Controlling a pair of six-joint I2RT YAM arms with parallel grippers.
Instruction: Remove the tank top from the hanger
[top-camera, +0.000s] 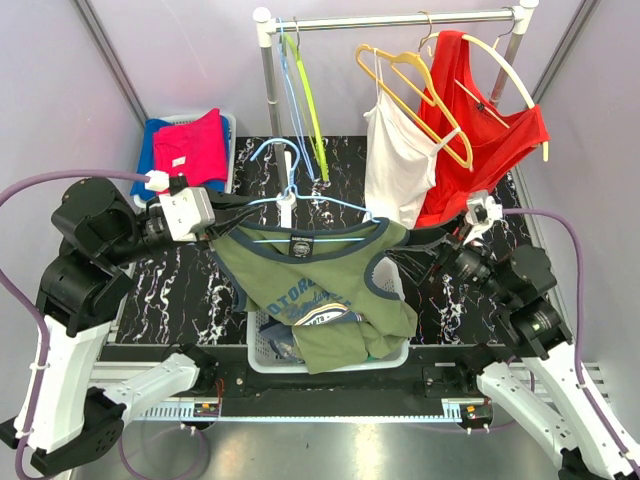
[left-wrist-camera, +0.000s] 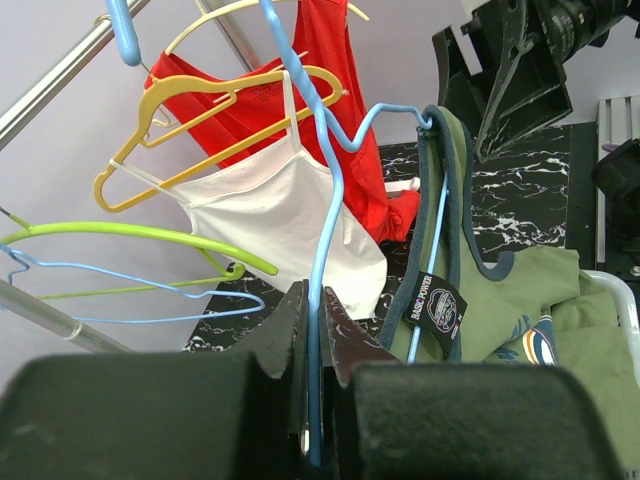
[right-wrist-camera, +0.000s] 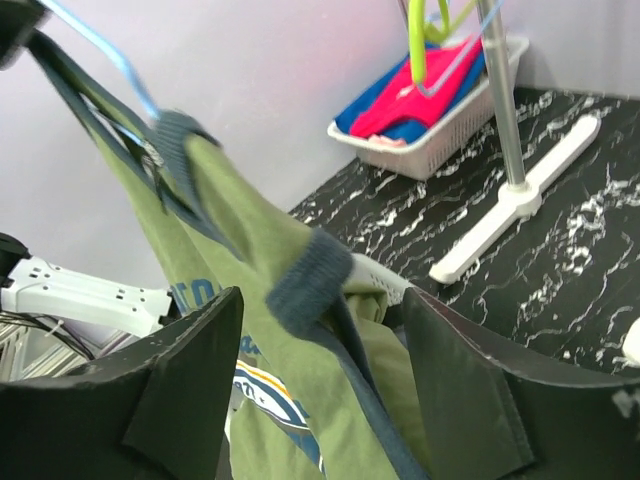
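Left end effector (left-wrist-camera: 318, 330) is clamped tight on the thin light-blue wire hanger (left-wrist-camera: 325, 200), and the olive-green tank top with navy trim (top-camera: 300, 265) hangs from it, hem slumped into the white plastic basket (top-camera: 262, 362). Right end effector (right-wrist-camera: 325, 340) stands wide open, gripping nothing, jaws either side of a navy-edged shoulder strap. It looks like the strap-hanging step: next, close on that strap and work it onto the hanger's end.
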